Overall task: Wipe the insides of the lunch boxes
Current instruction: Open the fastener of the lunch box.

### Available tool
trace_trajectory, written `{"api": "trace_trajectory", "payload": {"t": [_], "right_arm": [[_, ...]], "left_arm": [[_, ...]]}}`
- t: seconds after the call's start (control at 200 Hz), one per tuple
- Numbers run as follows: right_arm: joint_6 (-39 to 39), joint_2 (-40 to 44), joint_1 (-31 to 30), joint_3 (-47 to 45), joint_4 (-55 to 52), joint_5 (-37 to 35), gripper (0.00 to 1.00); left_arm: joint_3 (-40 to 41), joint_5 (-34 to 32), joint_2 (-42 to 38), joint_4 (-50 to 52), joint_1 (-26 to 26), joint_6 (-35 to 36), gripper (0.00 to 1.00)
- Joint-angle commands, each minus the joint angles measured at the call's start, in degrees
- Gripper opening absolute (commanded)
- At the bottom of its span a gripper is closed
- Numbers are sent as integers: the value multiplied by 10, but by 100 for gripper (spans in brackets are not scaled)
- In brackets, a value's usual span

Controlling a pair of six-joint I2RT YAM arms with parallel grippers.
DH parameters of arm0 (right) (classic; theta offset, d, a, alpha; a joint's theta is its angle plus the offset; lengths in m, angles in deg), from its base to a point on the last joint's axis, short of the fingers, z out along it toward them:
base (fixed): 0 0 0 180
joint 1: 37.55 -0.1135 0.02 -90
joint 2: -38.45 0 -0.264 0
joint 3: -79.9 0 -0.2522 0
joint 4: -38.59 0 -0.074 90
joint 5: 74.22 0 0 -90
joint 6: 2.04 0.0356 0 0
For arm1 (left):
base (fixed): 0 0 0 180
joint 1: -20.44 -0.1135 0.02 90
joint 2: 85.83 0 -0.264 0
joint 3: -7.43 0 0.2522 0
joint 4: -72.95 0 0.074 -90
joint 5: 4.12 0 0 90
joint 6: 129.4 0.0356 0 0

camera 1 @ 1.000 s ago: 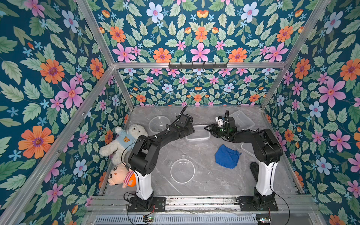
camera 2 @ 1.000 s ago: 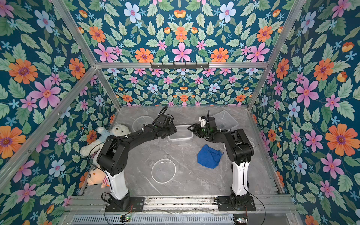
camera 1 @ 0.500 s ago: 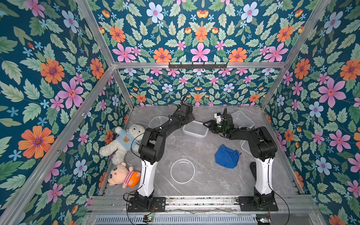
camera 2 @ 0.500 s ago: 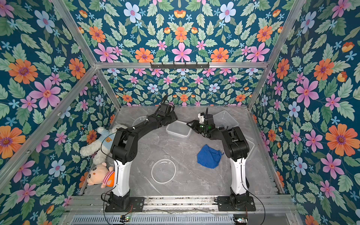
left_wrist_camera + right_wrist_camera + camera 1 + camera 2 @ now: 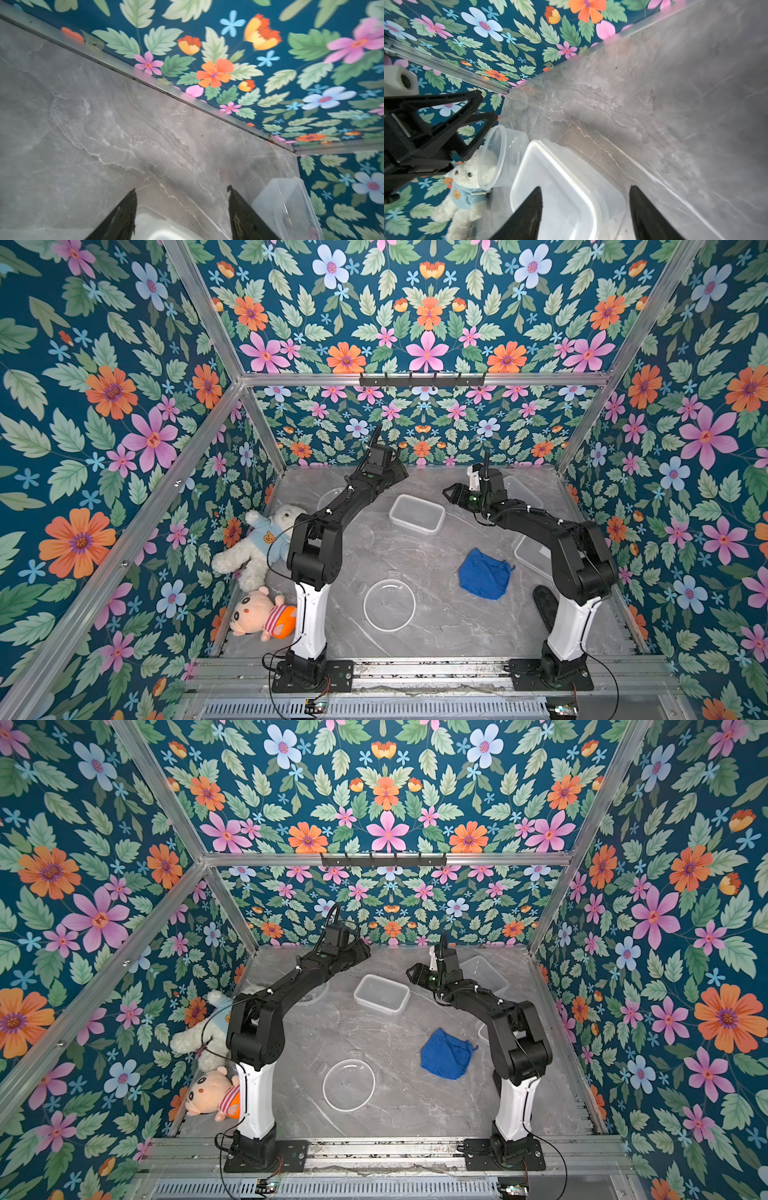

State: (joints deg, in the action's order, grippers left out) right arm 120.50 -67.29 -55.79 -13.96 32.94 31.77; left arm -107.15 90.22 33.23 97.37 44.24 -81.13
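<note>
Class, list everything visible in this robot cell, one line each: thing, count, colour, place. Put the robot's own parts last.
clear rectangular plastic tub: one, translucent, table middle, towards the back
clear large square plastic tub: one, translucent, back right corner
clear round plastic tub: one, translucent, back left, partly hidden
round clear plastic lid: one, clear, front middle
flat rectangular clear lid: one, clear, right edge
crumpled blue cloth: one, blue, right of middle
fluffy teddy bear: one, white with light-blue top, left edge
soft doll: one, peach with orange stripes, front left
marble table: one, grey
left tool: one, black, open, raised at the back
right tool: one, black, open, raised near the rectangular tub
</note>
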Motion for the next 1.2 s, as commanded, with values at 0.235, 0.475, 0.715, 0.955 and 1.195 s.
{"api": "trace_trajectory", "payload": {"t": [0.235,0.475,0.715,0.955,1.195], "right_arm": [[45,138,-23,-207,58,-4,53],[134,38,-24,-236,260,111,63],[212,-97,-13,-173,403,187,61],[247,-151,-11,-118,432,192,50],[247,-167,-11,-79,414,183,47]], "left_arm": [[187,25,-82,8,78,-13,70],[249,13,-88,-34,104,-44,74],[193,10,-35,-24,103,-32,74],[118,12,6,-7,92,-5,73],[62,-2,-29,31,76,24,74]]}}
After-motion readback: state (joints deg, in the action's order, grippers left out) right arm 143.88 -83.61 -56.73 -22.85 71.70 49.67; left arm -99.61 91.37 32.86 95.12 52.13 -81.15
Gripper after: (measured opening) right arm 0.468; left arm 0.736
